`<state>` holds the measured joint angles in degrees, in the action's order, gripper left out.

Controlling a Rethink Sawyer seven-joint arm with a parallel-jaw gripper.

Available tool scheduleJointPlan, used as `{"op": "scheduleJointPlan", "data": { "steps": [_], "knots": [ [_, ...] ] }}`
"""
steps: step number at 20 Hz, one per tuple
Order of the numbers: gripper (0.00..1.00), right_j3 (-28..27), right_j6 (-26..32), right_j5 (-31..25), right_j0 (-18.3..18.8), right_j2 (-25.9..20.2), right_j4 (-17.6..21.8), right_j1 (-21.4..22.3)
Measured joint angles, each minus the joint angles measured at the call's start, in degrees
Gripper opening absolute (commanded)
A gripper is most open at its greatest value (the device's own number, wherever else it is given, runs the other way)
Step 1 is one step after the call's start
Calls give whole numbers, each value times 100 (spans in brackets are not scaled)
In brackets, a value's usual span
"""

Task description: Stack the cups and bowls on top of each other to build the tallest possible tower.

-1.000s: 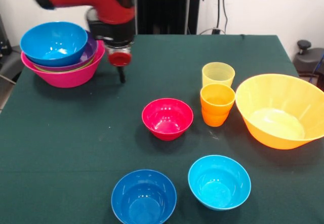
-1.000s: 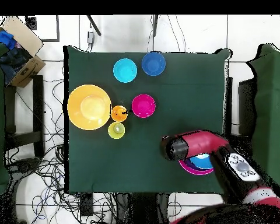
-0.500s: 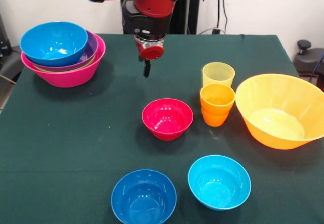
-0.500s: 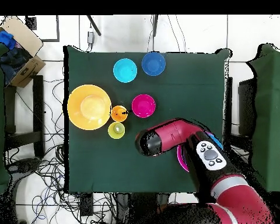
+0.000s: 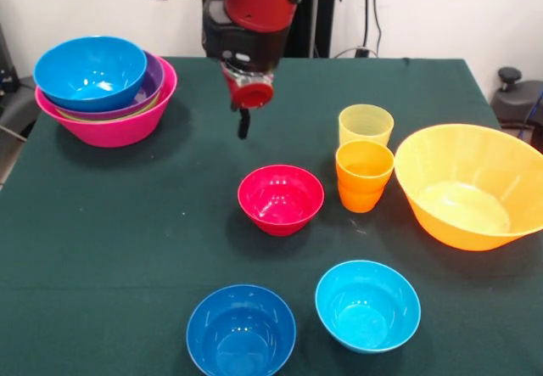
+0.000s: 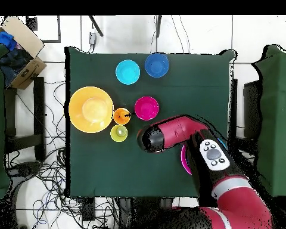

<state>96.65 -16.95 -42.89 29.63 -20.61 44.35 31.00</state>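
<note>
The tower stands at the left in the front view: a large pink bowl [image 5: 110, 128] with a purple bowl [image 5: 153, 81] and a sky blue bowl [image 5: 89, 70] nested in it. My gripper [image 5: 243, 126] hangs in the air behind the small red bowl [image 5: 280, 198], holding nothing. The pale yellow cup [image 5: 366, 124] and orange cup [image 5: 364, 175] stand side by side, right of the red bowl. The large orange bowl [image 5: 467, 185] sits at the right. A cyan bowl [image 5: 367, 304] and a dark blue bowl [image 5: 241, 329] sit near the front edge. From overhead the arm [image 6: 152, 139] covers most of the tower.
In the overhead view a cardboard box [image 6: 23, 56] lies off the table's upper left corner, and cables run over the floor. A black chair part [image 5: 517, 96] shows past the table's right edge in the front view.
The arm has swung away from the tower toward the table's middle. In the last half second the gripper rose a little, behind the red bowl.
</note>
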Motion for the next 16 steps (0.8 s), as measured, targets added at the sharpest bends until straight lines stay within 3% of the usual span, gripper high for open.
{"op": "scheduleJointPlan", "data": {
  "steps": [7,16],
  "knots": [
    [100,-797,-11,-111,-464,126,-379,-536],
    [100,-1775,-30,-833,-1316,350,-846,-1092]
  ]
}}
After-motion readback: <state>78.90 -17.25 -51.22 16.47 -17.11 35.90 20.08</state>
